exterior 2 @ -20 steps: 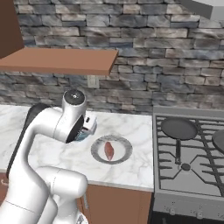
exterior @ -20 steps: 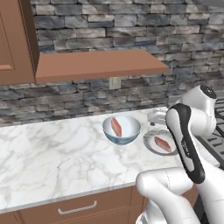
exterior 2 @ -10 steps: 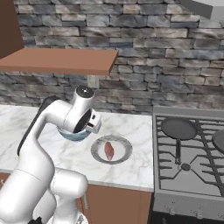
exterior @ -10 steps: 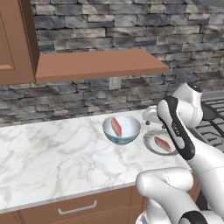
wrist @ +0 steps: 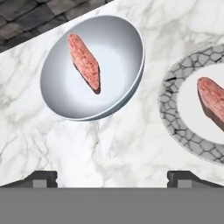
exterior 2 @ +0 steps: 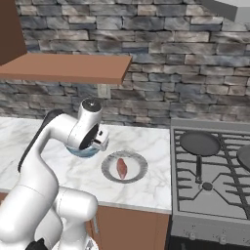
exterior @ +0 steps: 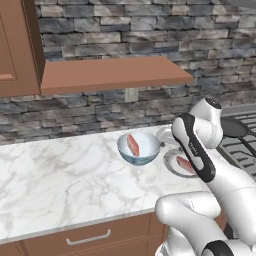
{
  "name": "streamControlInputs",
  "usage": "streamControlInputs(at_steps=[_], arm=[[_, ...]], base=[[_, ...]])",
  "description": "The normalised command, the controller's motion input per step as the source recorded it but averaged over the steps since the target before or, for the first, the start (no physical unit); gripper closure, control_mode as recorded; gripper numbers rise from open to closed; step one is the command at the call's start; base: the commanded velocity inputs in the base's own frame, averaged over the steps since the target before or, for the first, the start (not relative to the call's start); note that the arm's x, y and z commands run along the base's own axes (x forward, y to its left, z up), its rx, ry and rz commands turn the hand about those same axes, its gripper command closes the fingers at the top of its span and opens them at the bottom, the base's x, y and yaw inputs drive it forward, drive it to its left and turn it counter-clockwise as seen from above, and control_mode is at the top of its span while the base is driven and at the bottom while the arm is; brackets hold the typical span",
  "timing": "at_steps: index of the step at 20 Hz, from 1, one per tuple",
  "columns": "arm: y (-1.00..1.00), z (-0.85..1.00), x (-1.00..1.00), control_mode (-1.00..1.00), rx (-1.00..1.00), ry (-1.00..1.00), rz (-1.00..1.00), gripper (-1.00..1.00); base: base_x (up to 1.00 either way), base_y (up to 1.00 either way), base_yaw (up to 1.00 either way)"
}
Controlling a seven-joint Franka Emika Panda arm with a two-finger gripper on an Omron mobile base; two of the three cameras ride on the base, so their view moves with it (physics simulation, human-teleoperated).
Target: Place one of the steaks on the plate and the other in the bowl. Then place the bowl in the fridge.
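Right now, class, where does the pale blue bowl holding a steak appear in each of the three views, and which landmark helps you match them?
Left base view: the bowl sits centre frame on the marble counter, left of the arm.
Right base view: the bowl peeks out left of centre, partly hidden behind the arm.
Hand view: the bowl lies upper left.
Shared landmark: the grey-rimmed plate with the other steak, right beside the bowl.

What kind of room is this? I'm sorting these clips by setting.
A home-style kitchen, rendered. A marble counter over wooden drawers runs along a stone-tiled wall, with a gas stove holding a dark frying pan beside it. On the counter, raw steak lies in a bowl and on a plate.
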Motion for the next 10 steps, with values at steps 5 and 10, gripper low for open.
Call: streamControlInputs(at_steps=[5, 10], arm=[[0.02, -0.28, 0.20, -1.00, 0.00, 0.00, 0.00, -1.00], [0.00, -0.17, 0.53, -1.00, 0.00, 0.00, 0.00, -1.00]], base=[[0.00, 0.00, 0.00], [0.00, 0.00, 0.00]])
